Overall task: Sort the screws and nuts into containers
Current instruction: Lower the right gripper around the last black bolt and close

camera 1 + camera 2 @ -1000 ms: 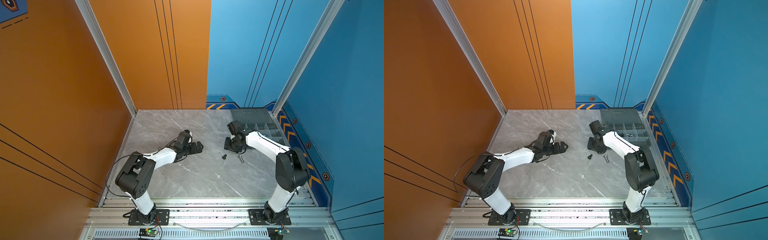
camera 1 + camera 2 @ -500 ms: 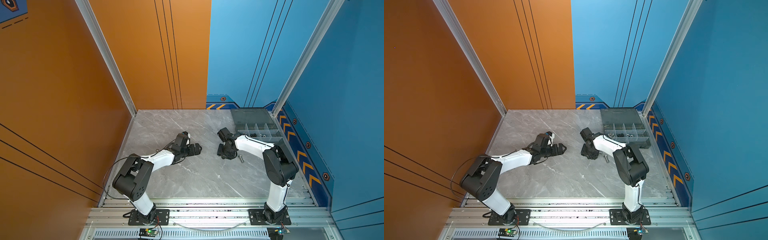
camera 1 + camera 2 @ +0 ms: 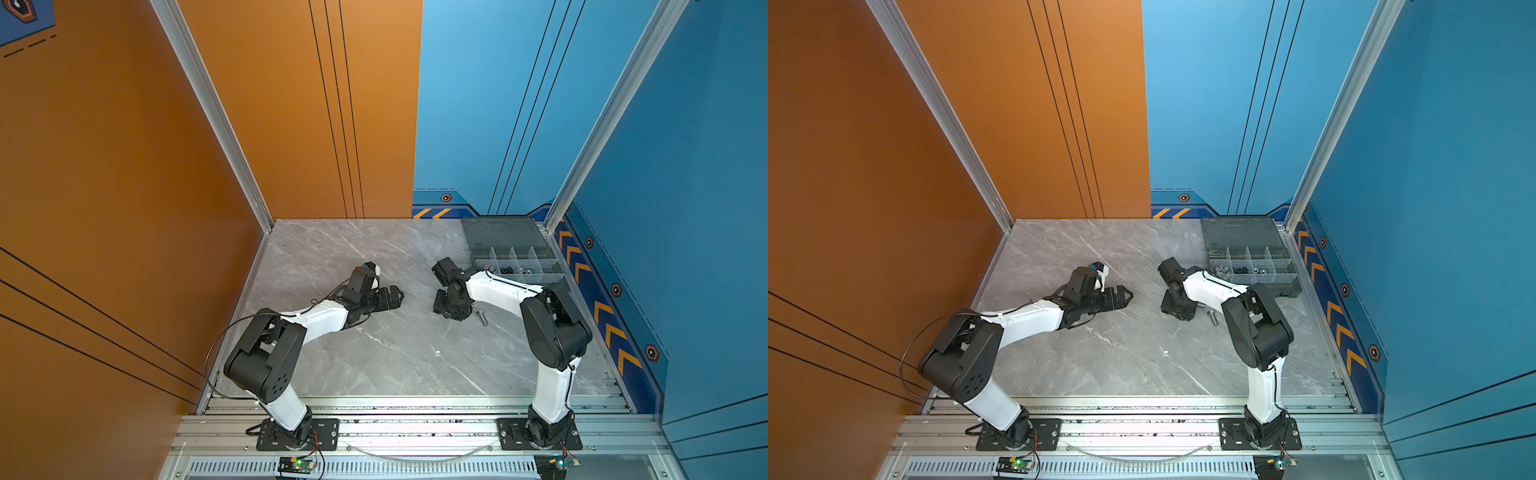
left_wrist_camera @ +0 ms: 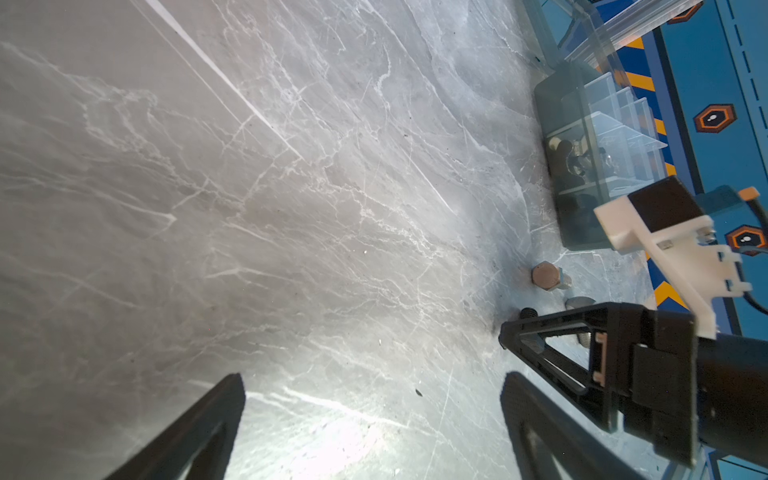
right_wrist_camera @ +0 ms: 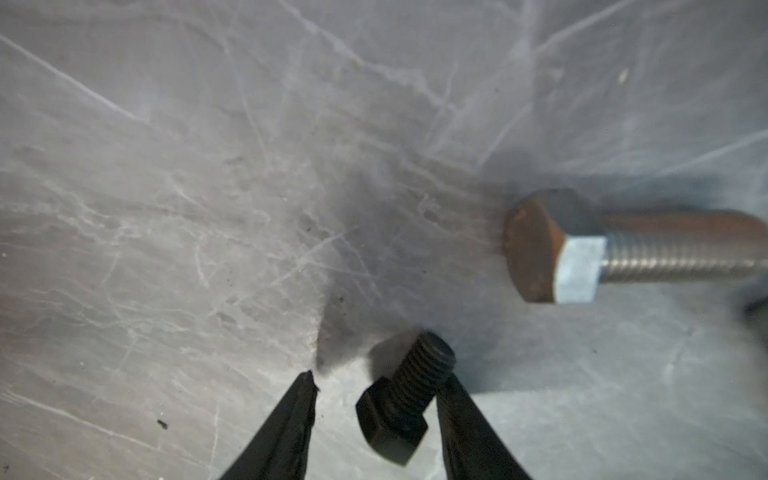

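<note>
Screw, matte black, lies between the right end effector's parted fingers, touching only one.

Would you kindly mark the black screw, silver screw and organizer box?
black screw (image 5: 415, 382), right wrist view, threaded shank.
silver screw (image 5: 640, 262), right wrist view, threaded shank.
organizer box (image 3: 503, 232), in a top view, open lid.

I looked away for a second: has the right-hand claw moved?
Yes. The right gripper has slid away from the grey box, toward the front edge, and now straddles a black bolt, left of the silver bolt in a top view.
</note>
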